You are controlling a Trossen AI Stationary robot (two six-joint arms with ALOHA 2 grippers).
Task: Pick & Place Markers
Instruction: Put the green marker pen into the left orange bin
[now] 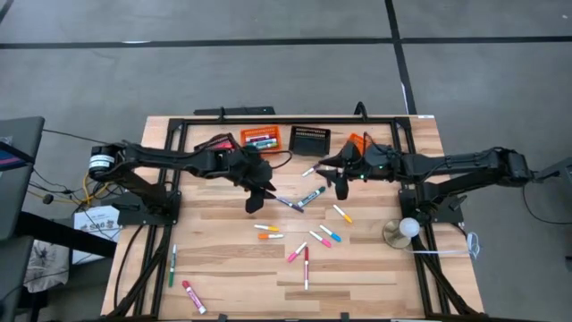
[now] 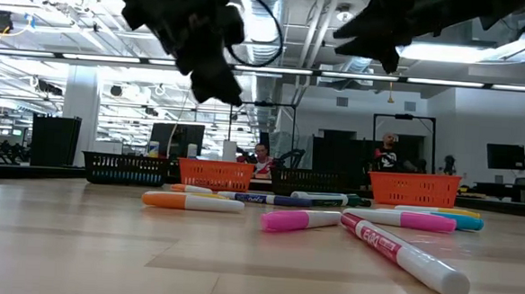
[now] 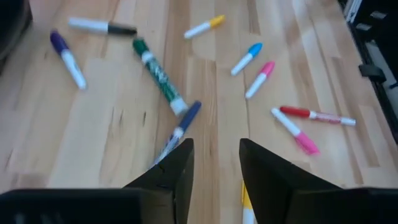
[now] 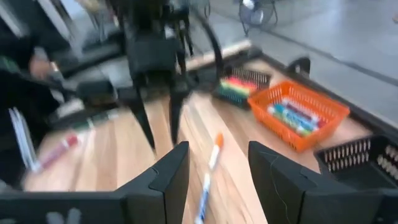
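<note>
Several markers lie flat and scattered on the wooden table [image 1: 223, 259]. Among them are a green one [image 1: 311, 195] [image 3: 158, 74], a blue one [image 1: 288, 203] [image 3: 180, 127], an orange-capped one [image 1: 308, 170] [image 4: 208, 168] and a red one [image 1: 306, 266] [image 2: 401, 253]. My left gripper [image 1: 257, 199] [image 3: 216, 155] hangs open above the table's middle, with the blue marker just beyond its fingertips and nothing between them. My right gripper [image 1: 340, 186] [image 4: 214, 168] is open too, higher up and facing the left one. A purple-capped marker lies on the table below its fingers.
Along the far edge stand an orange basket [image 1: 261, 139] [image 4: 298, 115] holding markers, a black basket [image 1: 309, 139], another orange one [image 1: 357, 141] and a black one with markers [image 4: 239, 87]. A white ball on a stand [image 1: 407, 228] sits at the right. People show far behind [image 2: 386, 152].
</note>
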